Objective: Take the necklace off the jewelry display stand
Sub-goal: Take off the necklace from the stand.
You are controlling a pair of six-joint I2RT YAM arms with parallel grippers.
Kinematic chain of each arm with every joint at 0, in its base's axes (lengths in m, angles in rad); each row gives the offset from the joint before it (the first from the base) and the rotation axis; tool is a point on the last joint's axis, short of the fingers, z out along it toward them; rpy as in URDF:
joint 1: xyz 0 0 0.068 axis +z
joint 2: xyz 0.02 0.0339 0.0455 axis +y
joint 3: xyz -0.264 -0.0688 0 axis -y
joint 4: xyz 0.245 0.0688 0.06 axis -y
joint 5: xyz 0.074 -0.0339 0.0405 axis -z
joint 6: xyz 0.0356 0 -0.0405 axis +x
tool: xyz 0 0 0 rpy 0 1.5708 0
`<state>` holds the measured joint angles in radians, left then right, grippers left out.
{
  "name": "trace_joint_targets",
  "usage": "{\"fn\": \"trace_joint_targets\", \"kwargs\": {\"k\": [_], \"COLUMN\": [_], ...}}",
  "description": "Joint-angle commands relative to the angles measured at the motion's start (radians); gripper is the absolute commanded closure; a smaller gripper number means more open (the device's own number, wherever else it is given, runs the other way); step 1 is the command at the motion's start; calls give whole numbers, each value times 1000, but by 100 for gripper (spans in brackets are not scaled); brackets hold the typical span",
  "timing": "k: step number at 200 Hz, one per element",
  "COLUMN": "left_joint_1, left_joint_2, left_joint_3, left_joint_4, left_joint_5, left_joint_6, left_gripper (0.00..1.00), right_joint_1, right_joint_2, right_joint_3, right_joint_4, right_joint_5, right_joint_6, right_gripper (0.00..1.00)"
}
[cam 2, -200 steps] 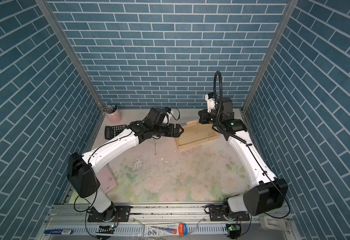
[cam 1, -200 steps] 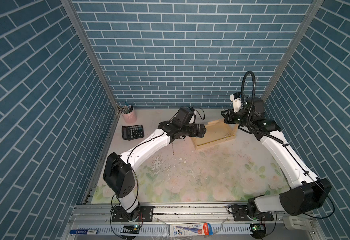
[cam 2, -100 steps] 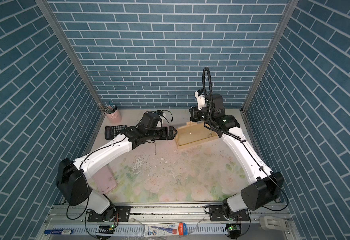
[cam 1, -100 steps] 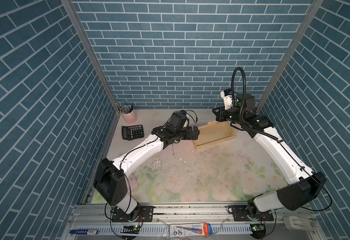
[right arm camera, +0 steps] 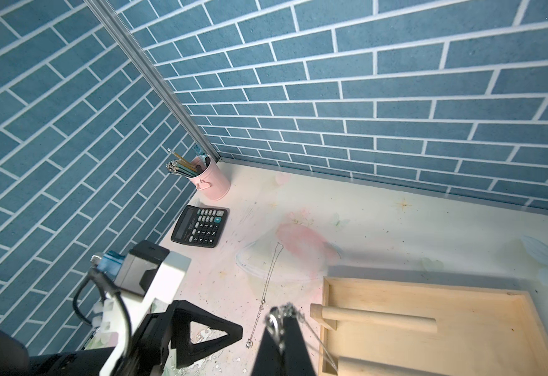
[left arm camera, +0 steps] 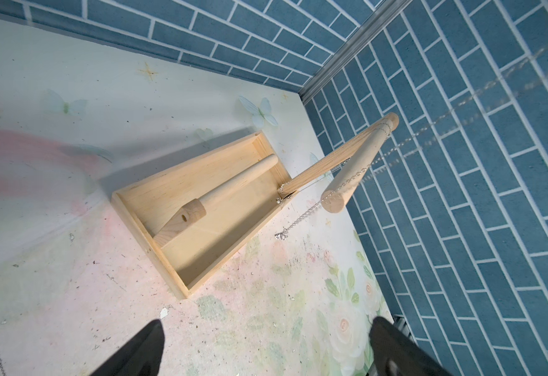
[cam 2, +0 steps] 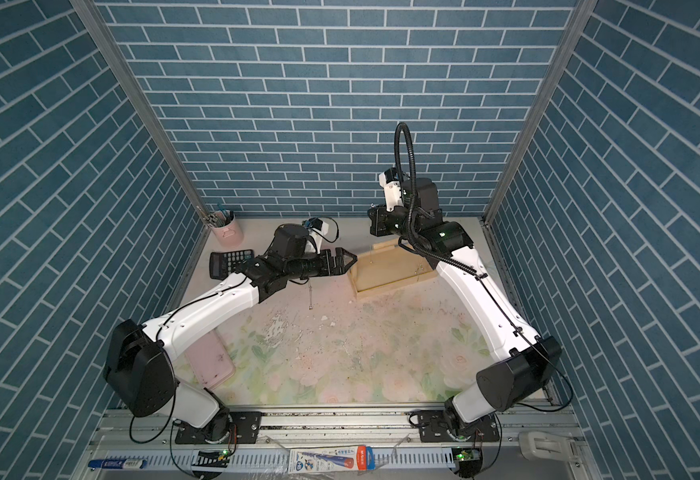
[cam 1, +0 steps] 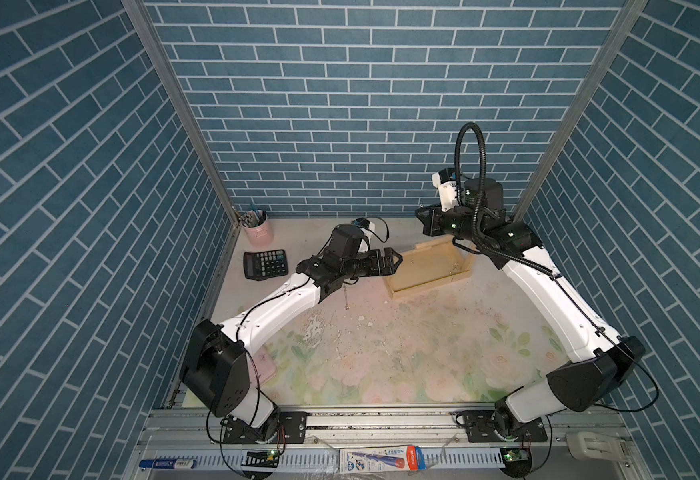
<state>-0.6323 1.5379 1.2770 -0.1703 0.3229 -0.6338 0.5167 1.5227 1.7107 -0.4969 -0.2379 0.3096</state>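
Observation:
The jewelry display stand (cam 1: 427, 272) (cam 2: 385, 278) is pale wood, at the back of the table in both top views. In the left wrist view its tray (left arm camera: 136, 215) holds two posts, and each post has its own dowel bar (left arm camera: 354, 169). A thin silver necklace (left arm camera: 302, 216) drapes over the far bar, its pendant dangling beside the tray. My right gripper (right arm camera: 282, 320) (cam 1: 422, 217) is shut on this chain (right arm camera: 318, 338) above the stand's left end. My left gripper (cam 1: 396, 262) (left arm camera: 267, 328) stands open and empty just left of the tray.
A second chain (cam 1: 346, 297) (right arm camera: 267, 286) lies on the table under the left arm. A black calculator (cam 1: 265, 264) and a pink pencil cup (cam 1: 257, 228) sit in the back left corner. A pink case (cam 2: 211, 361) lies by the left arm's base. Walls stand close behind and right.
The right gripper, shut on the chain, has moved left and a little up over the stand. The left gripper has barely moved and stays open.

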Motion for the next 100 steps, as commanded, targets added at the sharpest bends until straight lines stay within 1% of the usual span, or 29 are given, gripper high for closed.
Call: {"fn": "trace_joint_targets", "kwargs": {"k": [1,43,100], "left_joint_1": [13,23,41], "left_joint_2": [5,-16,-18], "left_joint_3": [-22,-64,-83], "left_joint_4": [40,91,126], "left_joint_5": [27,47,51], "left_joint_6": [-16,-28,-31], "left_gripper": [1,0,0], "right_joint_1": [15,37,61], "right_joint_2": [17,40,69], "right_joint_3": [41,84,143], "right_joint_4": [-18,-29,-49], "right_joint_5": [15,33,44], "right_joint_6": [16,30,47], "right_gripper": [100,100,100]}}
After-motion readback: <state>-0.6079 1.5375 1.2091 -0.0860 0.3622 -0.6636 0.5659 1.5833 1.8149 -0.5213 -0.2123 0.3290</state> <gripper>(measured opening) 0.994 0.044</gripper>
